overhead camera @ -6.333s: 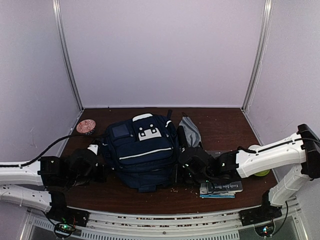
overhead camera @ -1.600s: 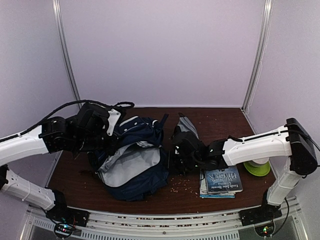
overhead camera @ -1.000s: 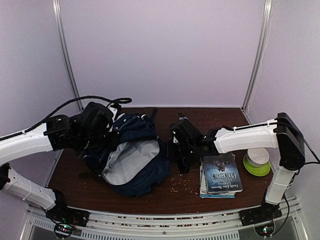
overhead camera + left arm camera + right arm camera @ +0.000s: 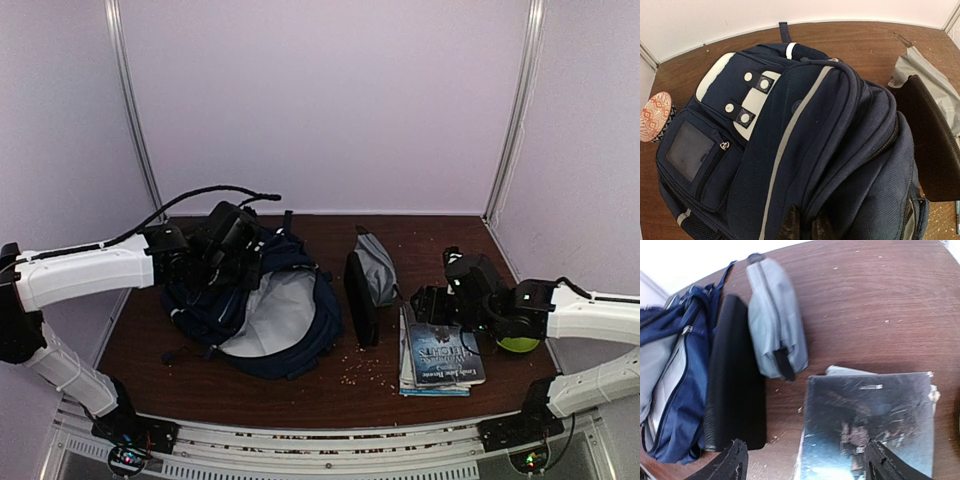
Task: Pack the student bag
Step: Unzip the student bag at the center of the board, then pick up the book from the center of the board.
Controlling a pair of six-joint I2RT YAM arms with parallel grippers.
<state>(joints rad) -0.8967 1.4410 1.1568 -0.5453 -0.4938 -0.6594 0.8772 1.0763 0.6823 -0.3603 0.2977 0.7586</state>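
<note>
Just now my right gripper (image 4: 806,449) has opened and drawn back toward 3 o'clock. Its fingers are spread wide and empty above the book (image 4: 867,425). The black case (image 4: 360,298) sits outside the bag (image 4: 275,312), touching it at its 3 o'clock, so I judge it not yet packed. My left gripper (image 4: 805,227) keeps a tight pinch on the bag's top fabric, holding the mouth open at 9 o'clock on the counter (image 4: 440,240). The book's cover lettering can be read in the top view.

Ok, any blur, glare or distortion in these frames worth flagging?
Right wrist view: motion-smeared, sheen on the book hiding its print, grey pouch soft-edged. Left wrist view: sharp on the student bag, table edge bowed by the lens. Top view: even light, no hard shadows.
</note>
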